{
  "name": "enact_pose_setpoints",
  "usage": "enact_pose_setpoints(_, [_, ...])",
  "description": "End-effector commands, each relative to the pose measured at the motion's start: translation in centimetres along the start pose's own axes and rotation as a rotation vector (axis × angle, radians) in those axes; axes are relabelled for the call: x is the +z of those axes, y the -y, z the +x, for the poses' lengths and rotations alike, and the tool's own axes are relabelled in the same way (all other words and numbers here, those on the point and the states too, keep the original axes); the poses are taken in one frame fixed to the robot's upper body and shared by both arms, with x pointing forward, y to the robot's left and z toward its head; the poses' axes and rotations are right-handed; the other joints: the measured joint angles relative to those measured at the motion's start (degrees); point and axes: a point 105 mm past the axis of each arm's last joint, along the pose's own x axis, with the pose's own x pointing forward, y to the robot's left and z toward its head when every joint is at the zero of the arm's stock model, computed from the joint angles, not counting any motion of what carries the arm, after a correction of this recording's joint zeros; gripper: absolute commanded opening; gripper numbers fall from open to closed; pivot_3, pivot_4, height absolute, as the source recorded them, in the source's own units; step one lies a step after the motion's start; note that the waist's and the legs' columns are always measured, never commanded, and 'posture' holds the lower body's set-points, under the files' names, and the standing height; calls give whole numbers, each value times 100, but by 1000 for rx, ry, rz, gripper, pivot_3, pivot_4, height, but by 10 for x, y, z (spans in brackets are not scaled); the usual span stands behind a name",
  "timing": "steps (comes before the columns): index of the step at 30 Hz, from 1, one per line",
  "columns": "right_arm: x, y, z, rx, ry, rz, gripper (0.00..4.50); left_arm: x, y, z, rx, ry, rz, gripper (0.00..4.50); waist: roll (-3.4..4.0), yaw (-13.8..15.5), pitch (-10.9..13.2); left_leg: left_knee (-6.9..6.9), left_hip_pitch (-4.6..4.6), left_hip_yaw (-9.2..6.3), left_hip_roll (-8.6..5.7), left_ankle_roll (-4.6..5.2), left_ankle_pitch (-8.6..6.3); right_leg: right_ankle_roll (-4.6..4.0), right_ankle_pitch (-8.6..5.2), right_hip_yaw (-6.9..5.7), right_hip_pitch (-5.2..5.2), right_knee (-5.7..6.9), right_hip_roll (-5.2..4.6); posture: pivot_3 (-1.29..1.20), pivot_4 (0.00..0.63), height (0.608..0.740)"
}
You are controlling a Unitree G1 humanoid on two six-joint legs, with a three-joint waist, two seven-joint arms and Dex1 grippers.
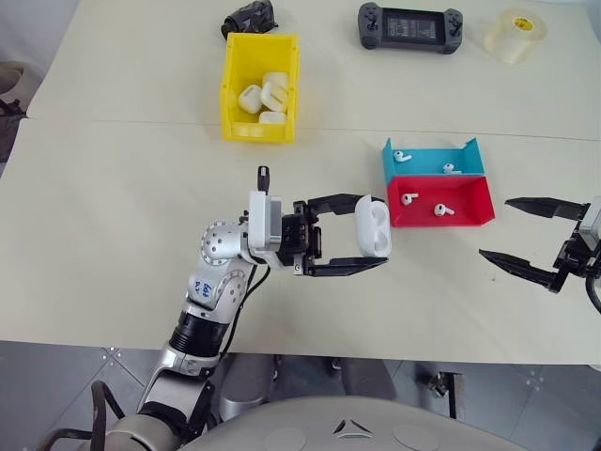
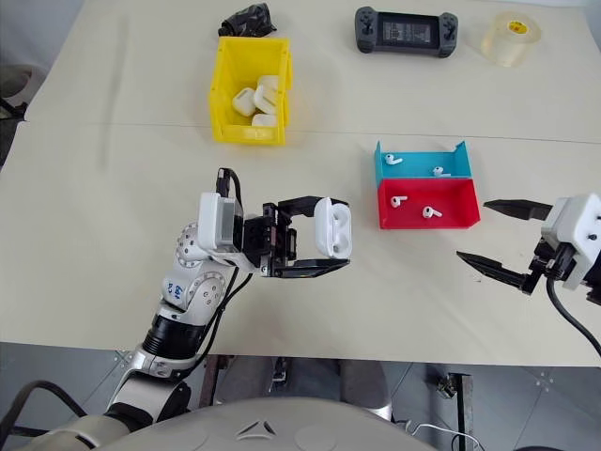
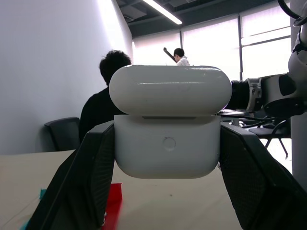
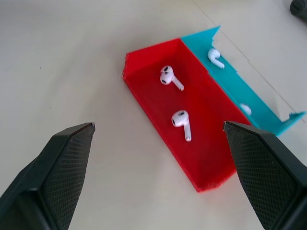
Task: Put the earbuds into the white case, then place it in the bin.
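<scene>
the left gripper (image 1: pixel 374 232) clamps the white case (image 1: pixel 373 227) between its two black fingers above the middle of the cream table (image 1: pixel 113 216), the gripper pointing toward three o'clock. the left wrist view shows the case (image 3: pixel 169 130) from the back, its lid wide open, one finger pressed to each side. the right gripper (image 1: pixel 500 228) hovers at the table's three o'clock edge with its jaws spread wide and nothing between them, aimed toward nine o'clock at the red tray (image 1: pixel 441 201). two earbuds (image 4: pixel 181 121) lie apart on the red tray's floor; two more rest in the teal tray (image 1: pixel 432 160), which sits touching the red tray on its twelve o'clock side. the held case hangs just beside the red tray, at its nine o'clock. the bin (image 1: pixel 260 86), yellow and open-topped, stands at about eleven o'clock from the case, well apart, holding several white cases. a black game console (image 1: pixel 409 27) and a roll of clear tape (image 1: pixel 516 35) sit along the twelve o'clock edge, a black crumpled object (image 1: pixel 250 17) just behind the bin.
</scene>
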Motion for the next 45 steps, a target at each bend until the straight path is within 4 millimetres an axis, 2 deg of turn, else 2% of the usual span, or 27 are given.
enact_pose_setpoints(1, [11, 0, 3, -3, 25, -30, 4500, 8, 4, 3, -20, 49, -2, 2812, 0, 9, 0, 0, 0, 0, 0, 0, 0, 0, 0, -1, 0, 0, 0, 0, 150, 740])
enact_pose_setpoints(9, [18, -3, 6, 22, 42, -28, 4500, 7, 6, -2, -50, 60, -52, 2812, 0, 3, 0, 1, 2, -6, 0, 0, 0, 0, 0, -4, 8, -5, 0, 0, 150, 740])
enact_pose_setpoints(15, [5, 4, 3, 36, -79, -13, 4500, 9, 4, -3, -52, 69, -66, 2812, 0, 1, 0, 1, 3, -8, -1, 0, 0, 0, 0, -6, 11, -7, 0, 0, 150, 740])
enact_pose_setpoints(20, [22, 19, 28, 74, -180, -11, 4500, 7, 2, -8, -23, 52, -66, 2812, 4, -65, 0, 2, 7, -7, 3, 0, 0, 0, 0, -5, 12, -9, 2, 0, 150, 740])
enact_pose_setpoints(23, [27, 21, 39, 126, -222, -8, 4500, 7, 2, -10, -8, 44, -62, 2812, 6, -60, 0, 0, 5, -17, 4, -2, 1, -2, -1, -12, 11, -11, 2, 0, 150, 740])
enact_pose_setpoints(32, [28, 40, 78, 225, -459, -123, 4500, 9, 0, -10, 30, 53, -58, 2812, 9, -12, 2, 0, -9, -25, -2, -3, -1, -1, -1, -20, 7, -27, -8, 0, 150, 740])
enact_pose_setpoints(38, [17, 44, 89, 219, -556, -113, 4500, 9, 3, -7, 39, 57, -58, 2812, 9, -10, 2, -1, -13, -27, -4, -3, -3, -1, -1, -23, 6, -30, -10, 0, 150, 740])
enact_pose_setpoints(45, [5, 45, 89, 173, -594, -68, 4500, 10, 3, -7, 56, 50, -53, 2812, 9, -16, 2, -1, -13, -27, -4, -4, -3, -1, -1, -23, 5, -29, -9, 0, 150, 740])
